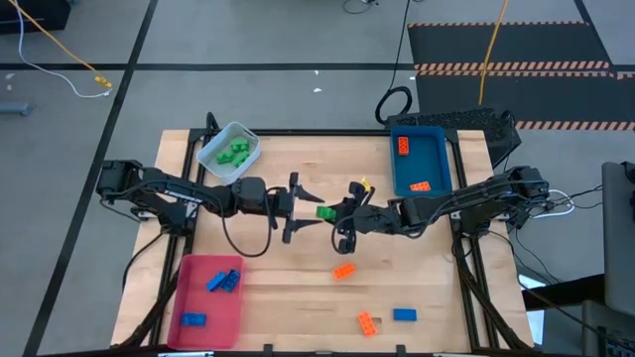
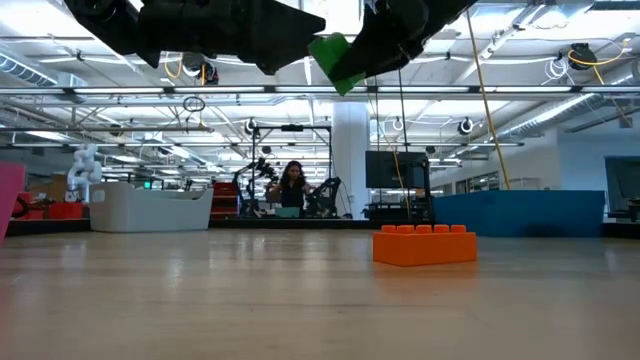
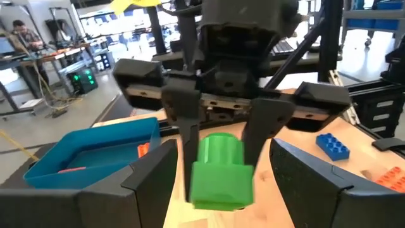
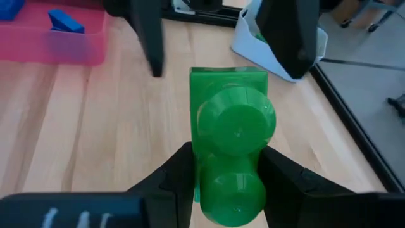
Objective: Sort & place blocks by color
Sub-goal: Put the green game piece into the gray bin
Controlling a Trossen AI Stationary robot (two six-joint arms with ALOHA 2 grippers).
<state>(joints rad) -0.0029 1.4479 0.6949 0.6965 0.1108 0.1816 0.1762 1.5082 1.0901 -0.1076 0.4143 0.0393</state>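
Observation:
A green studded block (image 1: 324,211) hangs in the air over the middle of the table, held by my right gripper (image 1: 337,212). The low view shows this block (image 2: 334,60) high above the board. My left gripper (image 1: 310,208) faces it from the table's left side, open. Its two fingers (image 3: 152,180) stand on either side of the block (image 3: 218,171) without touching it. Other green blocks lie in the pale tray (image 1: 243,132), orange ones in the blue tray (image 1: 444,159), and blue ones in the red tray (image 1: 230,307). My right gripper pinches the green block between its two fingers (image 4: 288,180), which lie on the block's two long sides (image 4: 197,158) at its end toward the table's right. The fingers come in slanting down from the right. The block is lifted clear, its free end (image 4: 228,79) pointing at the left gripper.
Loose on the board lie an orange block (image 1: 343,270) near the middle, and a second orange block (image 1: 367,322) and a blue block (image 1: 404,314) near the near edge. The red tray sits at the near left, the pale tray far left, the blue tray far right.

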